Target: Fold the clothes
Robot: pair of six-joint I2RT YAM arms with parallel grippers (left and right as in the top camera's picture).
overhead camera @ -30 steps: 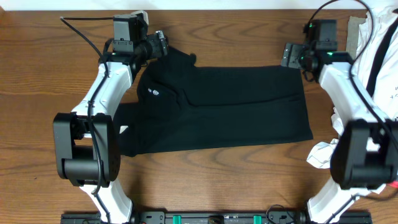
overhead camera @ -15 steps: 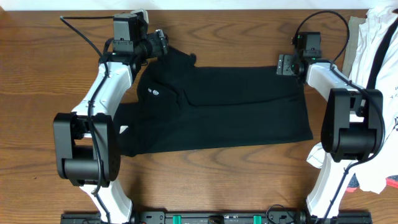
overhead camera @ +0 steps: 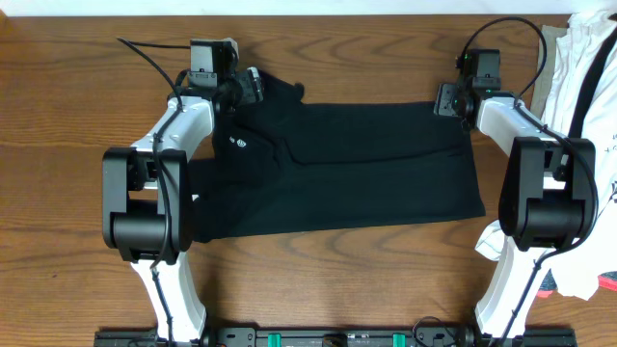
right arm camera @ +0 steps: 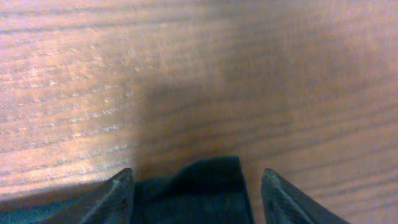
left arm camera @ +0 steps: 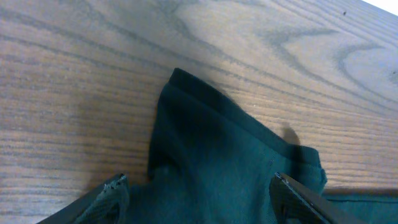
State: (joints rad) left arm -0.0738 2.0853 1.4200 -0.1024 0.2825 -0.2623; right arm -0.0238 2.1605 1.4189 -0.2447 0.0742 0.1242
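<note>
The left end effector (left arm camera: 199, 190) is holding its two fingers (left arm camera: 113, 193) wide apart and is not clamping anything. Between them a folded corner of the clothes (left arm camera: 217, 149) is lying, and the dark cloth is reaching forward from the fingertips to a blunt tip on the brown wooden surface (left arm camera: 93, 68). Ahead of that tip the wood grain is running on. The right end effector (right arm camera: 198, 183) is also standing wide, with nothing gripped. A small corner of the same black garment is sitting just between its fingertips, but I cannot tell whether they are touching the cloth. In the overhead view the garment is lying flat and spread out between the two end effectors, which are standing at its two far corners. A small white logo (overhead camera: 239, 144) is showing on the cloth near the left end effector, on the robot's side of it. Beyond the right end effector, on its outer side, white garments with black straps (overhead camera: 590, 58) are lying in a heap.
</note>
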